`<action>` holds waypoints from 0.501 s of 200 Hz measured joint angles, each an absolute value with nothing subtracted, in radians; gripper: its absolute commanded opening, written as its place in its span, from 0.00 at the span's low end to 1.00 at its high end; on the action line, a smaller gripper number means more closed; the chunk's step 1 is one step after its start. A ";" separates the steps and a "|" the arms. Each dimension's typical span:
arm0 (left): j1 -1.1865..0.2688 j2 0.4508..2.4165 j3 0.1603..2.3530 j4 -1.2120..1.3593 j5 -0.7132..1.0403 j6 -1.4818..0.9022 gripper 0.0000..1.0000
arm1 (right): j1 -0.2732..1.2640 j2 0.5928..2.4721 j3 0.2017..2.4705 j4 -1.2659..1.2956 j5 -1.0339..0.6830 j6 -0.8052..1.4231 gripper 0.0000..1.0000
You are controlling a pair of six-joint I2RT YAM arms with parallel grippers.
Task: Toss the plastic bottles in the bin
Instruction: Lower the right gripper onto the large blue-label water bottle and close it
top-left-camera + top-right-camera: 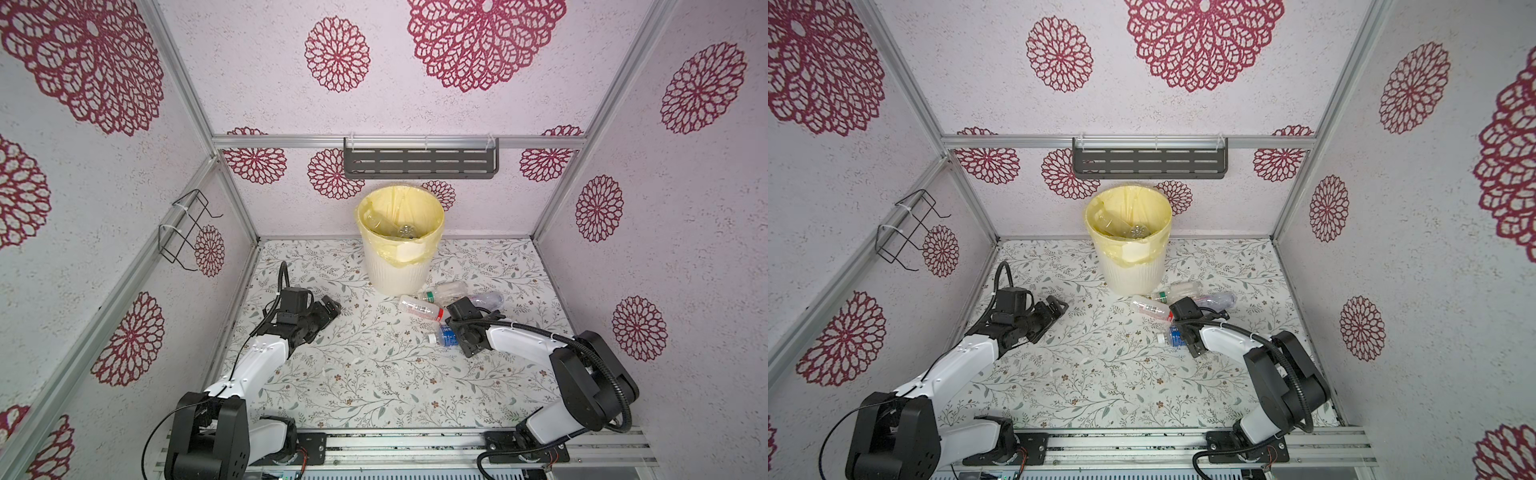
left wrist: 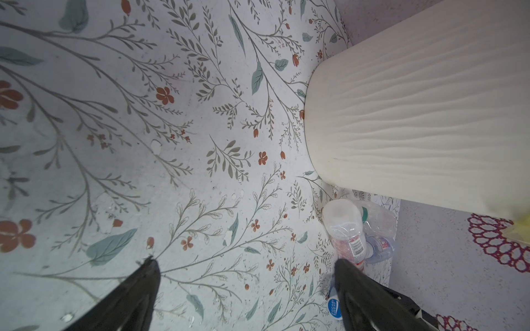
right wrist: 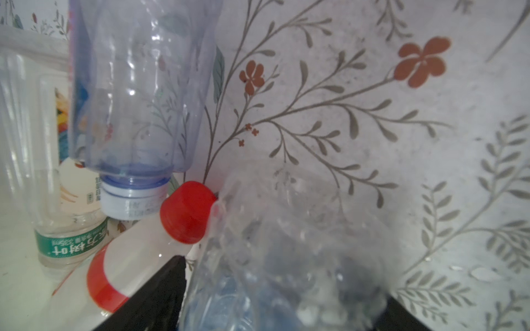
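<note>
Red-cap btl [image 1: 419, 308] touches blue-label btl [image 1: 446, 336] btw right hand [image 3: 281, 309] jaws.

Bin [image 1: 399, 274]: showing matt cream plastic, its wall rippling in fine ribs.
Liner [image 1: 436, 220]: looking like thin pale yellow plastic film, creasing and shining faintly.
Bottles [image 3: 137, 86]: gleaming as clear, thin plastic, glossy and crinkling where dented.
Caps [image 3: 186, 212]: appearing as smooth opaque plastic.
Labels [image 3: 71, 243]: reading as glossy printed film.
Table [image 1: 374, 374]: wearing a smooth floral-print sheet, scuffing in spots.
Walls [image 1: 685, 270]: showing a rough, grainy matt covering.
Frame [image 1: 291, 142]: shining as brushed metal.
Shelf [image 1: 419, 162]: looking dark and matt; metal or plastic unclear.
Arms [image 1: 266, 353]: showing glossy white shells and matt black joints.
</note>
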State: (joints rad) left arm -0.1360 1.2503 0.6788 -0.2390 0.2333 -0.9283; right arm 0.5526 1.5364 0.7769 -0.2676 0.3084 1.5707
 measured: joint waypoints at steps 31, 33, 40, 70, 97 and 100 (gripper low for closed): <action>-0.136 1.250 0.680 -0.247 0.229 -0.928 0.97 | 0.552 1.488 0.709 -0.214 0.305 1.589 0.67; -0.136 1.250 0.680 -0.247 0.229 -0.928 0.97 | 0.552 1.485 0.705 -0.212 0.306 1.589 0.66; -0.136 1.250 0.680 -0.248 0.229 -0.928 0.97 | 0.552 1.468 0.686 -0.201 0.305 1.591 0.65; -0.136 1.250 0.680 -0.249 0.227 -0.929 0.97 | 0.553 1.394 0.614 -0.181 0.298 1.593 0.61; -0.136 1.250 0.680 -0.249 0.227 -0.930 0.97 | 0.555 1.329 0.562 -0.179 0.279 1.571 0.56; -0.136 1.250 0.680 -0.248 0.228 -0.930 0.97 | 0.555 1.322 0.556 -0.179 0.277 1.565 0.55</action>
